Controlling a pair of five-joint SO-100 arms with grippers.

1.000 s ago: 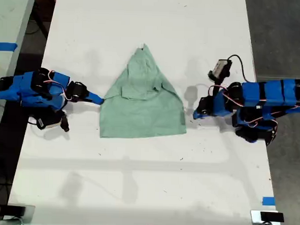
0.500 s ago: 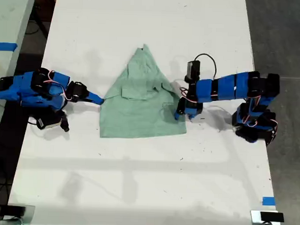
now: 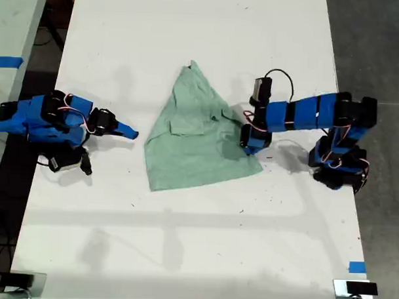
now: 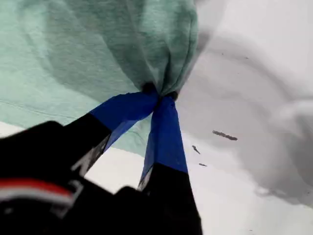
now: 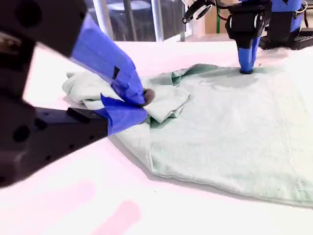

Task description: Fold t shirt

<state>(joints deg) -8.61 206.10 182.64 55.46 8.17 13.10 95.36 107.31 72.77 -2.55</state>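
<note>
My first gripper [image 4: 159, 95] pinches the t shirt [image 3: 200, 133] at its edge on the exterior view's right, jaws closed on a gathered fold. The t shirt lies mid-counter [image 3: 190, 31]. My second gripper [image 5: 132, 105], at the exterior view's left, sits fully shut, empty, just clear of the cloth.

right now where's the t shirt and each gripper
t shirt [image 3: 193, 149], exterior view, middle of the fabric
my first gripper [image 4: 159, 95], first wrist view, jaws pinching fabric
my second gripper [image 5: 139, 105], second wrist view, between the tips
</note>
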